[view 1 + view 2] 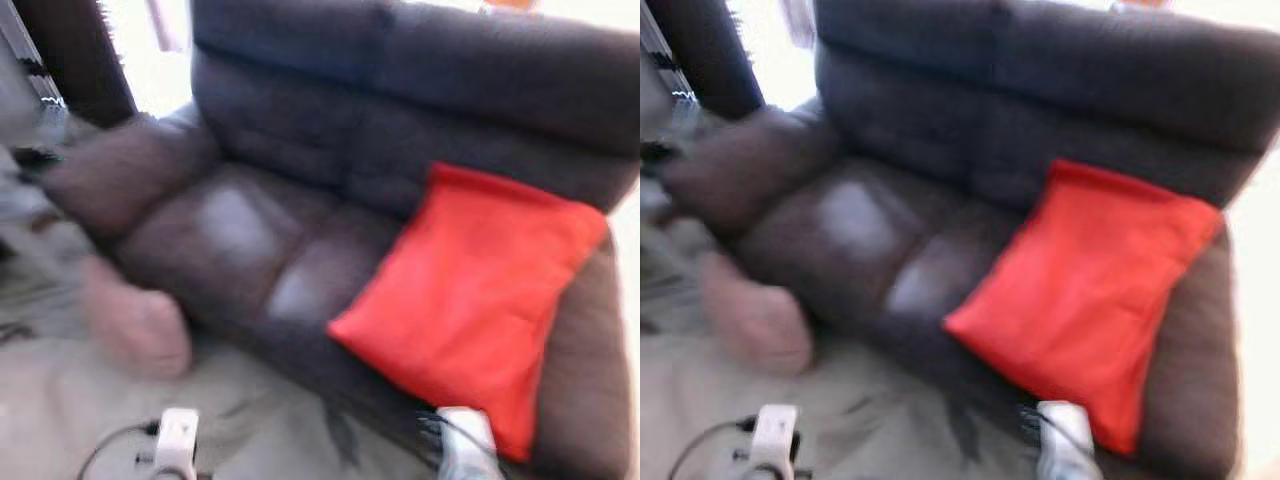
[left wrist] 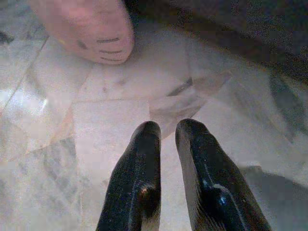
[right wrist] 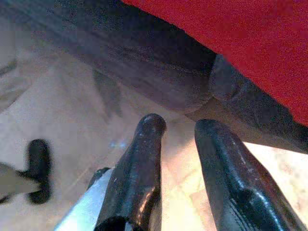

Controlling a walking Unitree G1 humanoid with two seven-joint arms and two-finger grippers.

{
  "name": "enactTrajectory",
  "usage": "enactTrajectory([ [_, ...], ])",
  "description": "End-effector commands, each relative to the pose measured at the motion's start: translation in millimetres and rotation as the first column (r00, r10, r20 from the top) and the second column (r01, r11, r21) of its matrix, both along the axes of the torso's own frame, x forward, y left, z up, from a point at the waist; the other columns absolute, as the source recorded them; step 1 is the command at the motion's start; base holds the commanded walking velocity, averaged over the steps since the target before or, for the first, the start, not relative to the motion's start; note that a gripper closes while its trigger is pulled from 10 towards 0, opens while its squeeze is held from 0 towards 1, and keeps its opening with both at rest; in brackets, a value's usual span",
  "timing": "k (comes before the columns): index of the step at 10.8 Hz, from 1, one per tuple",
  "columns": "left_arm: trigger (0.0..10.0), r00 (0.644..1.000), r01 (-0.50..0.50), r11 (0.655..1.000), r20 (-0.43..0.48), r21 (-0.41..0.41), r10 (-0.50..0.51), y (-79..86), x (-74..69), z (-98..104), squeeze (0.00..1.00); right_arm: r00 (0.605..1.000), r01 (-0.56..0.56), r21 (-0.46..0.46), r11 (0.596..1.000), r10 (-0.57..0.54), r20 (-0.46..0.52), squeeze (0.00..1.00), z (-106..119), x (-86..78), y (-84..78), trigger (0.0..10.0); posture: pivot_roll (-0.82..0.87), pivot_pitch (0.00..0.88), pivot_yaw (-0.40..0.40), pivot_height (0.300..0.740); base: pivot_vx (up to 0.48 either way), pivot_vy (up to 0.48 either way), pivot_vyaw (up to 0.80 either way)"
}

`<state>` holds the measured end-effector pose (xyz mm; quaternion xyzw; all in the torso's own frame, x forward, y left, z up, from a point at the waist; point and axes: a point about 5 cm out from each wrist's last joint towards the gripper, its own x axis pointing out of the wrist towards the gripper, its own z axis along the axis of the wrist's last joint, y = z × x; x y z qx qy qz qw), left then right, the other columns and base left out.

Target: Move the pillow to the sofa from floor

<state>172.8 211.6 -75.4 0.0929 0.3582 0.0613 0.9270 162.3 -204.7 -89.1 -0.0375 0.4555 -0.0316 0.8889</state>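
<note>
A pink pillow [image 1: 140,325] lies on the pale floor against the front of the dark sofa [image 1: 240,230], towards its left end. A red pillow [image 1: 475,300] leans on the sofa's right seat, against the backrest and armrest. My left gripper [image 2: 168,129] hangs low over the marble floor a short way from the pink pillow [image 2: 91,29]; its fingers are close together with nothing between them. My right gripper [image 3: 180,125] hangs open by the sofa's front edge, below the red pillow [image 3: 240,33]. The head views are blurred.
The sofa's left seat is bare. A dark cable [image 1: 100,450] hangs from the camera mount on my left gripper [image 1: 175,440]. Dark furniture [image 1: 70,50] stands at the far left beside the sofa's armrest. Marble floor [image 2: 110,144] stretches out in front of the sofa.
</note>
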Motion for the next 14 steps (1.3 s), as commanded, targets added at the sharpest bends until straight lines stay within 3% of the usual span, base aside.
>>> enactTrajectory([
  [1, 10.0, 1.000, 0.000, 1.000, -0.013, 0.019, 0.000, 5.0, -2.1, -0.3, 0.00, 1.000, 0.006, 0.029, 1.000, -0.005, -0.014, 0.00, -2.5, -3.6, 5.4, 10.0, 0.04, 0.062, -0.025, 0.740, 0.000, 0.356, 0.00],
  [3, 10.0, 1.000, -0.001, 1.000, -0.019, 0.019, 0.001, 5.5, -3.2, -0.9, 0.00, 1.000, 0.011, 0.029, 1.000, -0.010, -0.014, 0.00, -2.3, -3.2, 4.7, 10.0, 0.04, 0.064, -0.025, 0.740, 0.000, 0.356, 0.00],
  [6, 10.0, 1.000, 0.000, 1.000, -0.016, 0.019, 0.000, 5.2, -2.5, -0.5, 0.00, 1.000, 0.001, 0.042, 0.999, -0.001, -0.013, 0.00, -1.1, 6.5, 20.0, 10.0, 0.04, 0.070, -0.025, 0.740, 0.000, 0.356, 0.00],
  [12, 10.0, 1.000, -0.005, 1.000, -0.028, 0.017, 0.005, 6.2, -4.2, -1.5, 0.00, 1.000, 0.014, 0.040, 0.999, -0.013, -0.015, 0.00, -3.9, -4.1, 13.1, 10.0, 0.04, 0.097, -0.026, 0.740, 0.000, 0.358, -0.09],
  [14, 10.0, 0.999, -0.004, 1.000, -0.038, 0.015, 0.005, 6.3, -4.7, -2.3, 0.00, 1.000, -0.008, 0.031, 0.999, 0.009, -0.019, 0.00, -3.5, 0.3, 21.5, 10.0, 0.04, 0.090, -0.024, 0.740, 0.000, 0.358, -0.37],
])
